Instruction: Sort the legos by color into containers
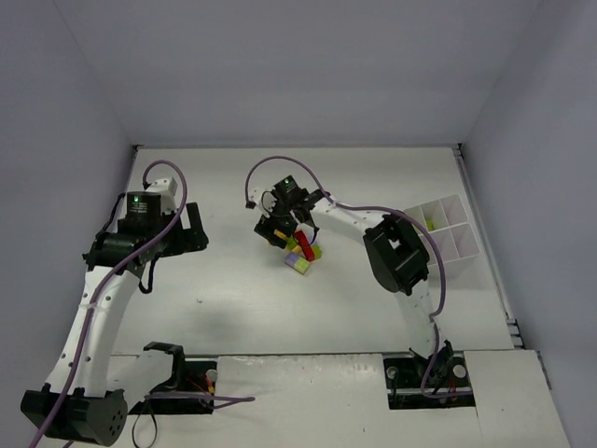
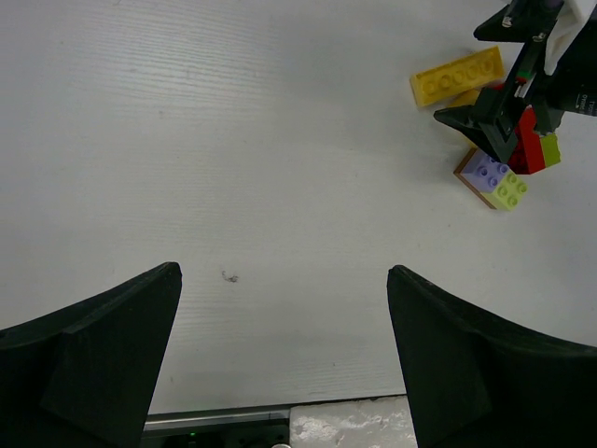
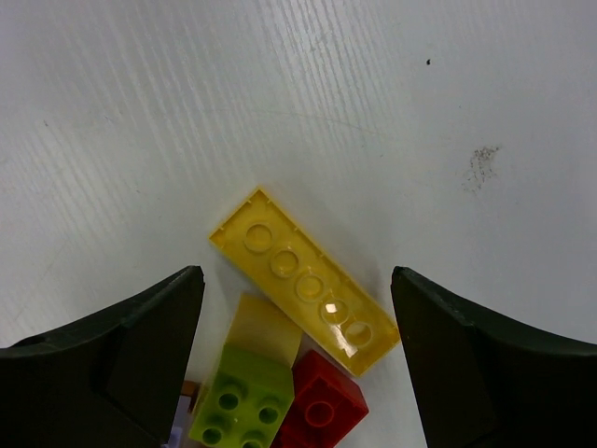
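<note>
1. The overhead view alone takes in the whole table [image 1: 233, 308]. The legos [image 1: 303, 254] lie in one small cluster near its middle. The white divided tray [image 1: 457, 199] sits well apart from them near the right edge, beyond the right arm's elbow.
2. Only that view shows the tray. A small lime piece [image 1: 432, 223] lies in its far-left compartment; what else the compartments hold is too small to tell.
3. From above, the right gripper [image 1: 278, 229] hangs over the far-left side of the cluster, but its jaws cannot be read at that size.
4. The right wrist view settles it. The jaws stand wide apart and hold nothing, and a long yellow brick [image 3: 303, 285] lies flat on the table between them, touching neither finger.
5. The same view shows a lime brick [image 3: 244, 397] and a red brick [image 3: 322, 411] side by side at the near end of the yellow one. A smooth yellow-orange piece [image 3: 266, 327] lies between the long brick and the lime one.
6. The left wrist view catches the cluster from the other side. It shows a lavender brick [image 2: 485, 171] and a second lime brick [image 2: 510, 189] sitting together on a brown plate [image 2: 464, 171], which the right wrist view barely catches at its bottom edge.
7. The left gripper [image 1: 199, 231] is well to the left of the cluster. Its own camera shows the jaws spread wide with only bare table between them.
</note>
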You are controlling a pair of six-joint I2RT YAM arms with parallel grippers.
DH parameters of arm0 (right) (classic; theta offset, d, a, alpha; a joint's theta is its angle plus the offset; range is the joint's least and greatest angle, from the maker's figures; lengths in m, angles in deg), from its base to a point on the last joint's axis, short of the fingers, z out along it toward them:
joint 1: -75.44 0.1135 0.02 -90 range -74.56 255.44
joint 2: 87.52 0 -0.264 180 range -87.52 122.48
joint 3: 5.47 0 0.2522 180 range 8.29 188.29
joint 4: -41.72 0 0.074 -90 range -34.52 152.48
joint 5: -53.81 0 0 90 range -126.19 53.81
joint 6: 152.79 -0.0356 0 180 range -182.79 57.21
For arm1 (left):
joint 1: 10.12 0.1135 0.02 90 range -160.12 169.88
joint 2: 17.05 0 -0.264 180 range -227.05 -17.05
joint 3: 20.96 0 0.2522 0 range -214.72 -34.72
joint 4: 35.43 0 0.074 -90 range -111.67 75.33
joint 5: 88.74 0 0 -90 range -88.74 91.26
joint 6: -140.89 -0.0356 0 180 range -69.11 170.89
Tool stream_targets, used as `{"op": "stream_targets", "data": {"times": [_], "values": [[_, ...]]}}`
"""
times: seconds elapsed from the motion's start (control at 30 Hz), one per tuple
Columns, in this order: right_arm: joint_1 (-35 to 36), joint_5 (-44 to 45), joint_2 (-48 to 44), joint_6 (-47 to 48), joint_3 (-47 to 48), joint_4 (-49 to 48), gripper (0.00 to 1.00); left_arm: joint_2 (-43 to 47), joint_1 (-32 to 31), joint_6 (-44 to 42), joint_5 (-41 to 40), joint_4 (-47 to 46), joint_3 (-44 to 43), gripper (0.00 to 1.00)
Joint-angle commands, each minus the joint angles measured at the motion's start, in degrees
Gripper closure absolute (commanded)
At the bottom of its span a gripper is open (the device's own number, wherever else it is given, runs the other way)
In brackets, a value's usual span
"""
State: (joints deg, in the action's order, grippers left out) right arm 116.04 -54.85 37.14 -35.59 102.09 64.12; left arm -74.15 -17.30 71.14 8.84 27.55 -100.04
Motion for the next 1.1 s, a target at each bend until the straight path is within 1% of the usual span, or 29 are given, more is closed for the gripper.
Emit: {"op": "stream_targets", "data": {"times": [0.0, 0.2, 0.33, 0.43, 0.47, 0.53, 0.57, 0.63, 0.67, 0.73, 0.93, 1.03, 1.07], "values": [[-0.08, -1.73, 0.75, 4.79, 4.54, 0.76, 0.22, 1.46, -0.29, 0.49, -1.24, 0.01, -0.42, 0.15], [-0.08, -3.75, 4.62, 5.76, 7.36, 2.86, 0.24, 1.91, -0.29, 0.32, -2.21, 0.88, -0.42, 0.15], [-0.08, -5.07, 6.11, 5.5, 7.71, 3.13, 0.27, 2.17, -0.29, 0.23, -2.74, 1.06, -0.25, 0.15], [-0.08, -6.12, 6.91, 5.41, 7.89, 3.57, 0.4, 2.43, -0.29, 0.23, -2.92, 1.24, -0.07, 0.15], [-0.08, -6.3, 7.09, 5.32, 8.24, 3.75, 0.5, 2.52, -0.29, 0.23, -3.0, 1.33, -0.16, 0.15], [-0.08, -6.39, 7.17, 5.14, 8.5, 3.92, 0.63, 2.78, -0.29, 0.23, -3.27, 1.41, -0.07, 0.15], [0.01, -6.39, 7.26, 5.06, 8.77, 4.01, 0.73, 2.87, -0.29, 0.32, -3.27, 1.41, 0.1, 0.15], [0.01, -6.31, 7.53, 4.71, 9.21, 3.92, 0.78, 3.14, -0.29, 0.32, -3.35, 1.5, 0.1, 0.15], [-0.08, -6.48, 7.61, 4.36, 9.9, 3.92, 0.83, 3.31, -0.29, 0.32, -3.44, 1.5, 0.1, 0.15], [-0.17, -6.57, 7.7, 4.0, 10.79, 3.84, 0.89, 3.4, -0.38, 0.4, -3.53, 1.68, 0.1, 0.15], [-0.34, -5.26, 7.44, 2.16, 16.15, 3.31, 1.0, 3.93, -0.29, 0.58, -3.62, 1.94, 0.02, 0.15], [-0.87, -2.71, 4.81, -0.04, 16.68, 1.47, 1.0, 4.45, -0.29, 0.75, -3.71, 2.03, -0.16, 0.15], [-1.22, -2.01, 2.54, -0.91, 16.16, -0.71, 1.0, 4.54, -0.29, 0.84, -3.71, 2.03, -0.16, 0.15]]}}
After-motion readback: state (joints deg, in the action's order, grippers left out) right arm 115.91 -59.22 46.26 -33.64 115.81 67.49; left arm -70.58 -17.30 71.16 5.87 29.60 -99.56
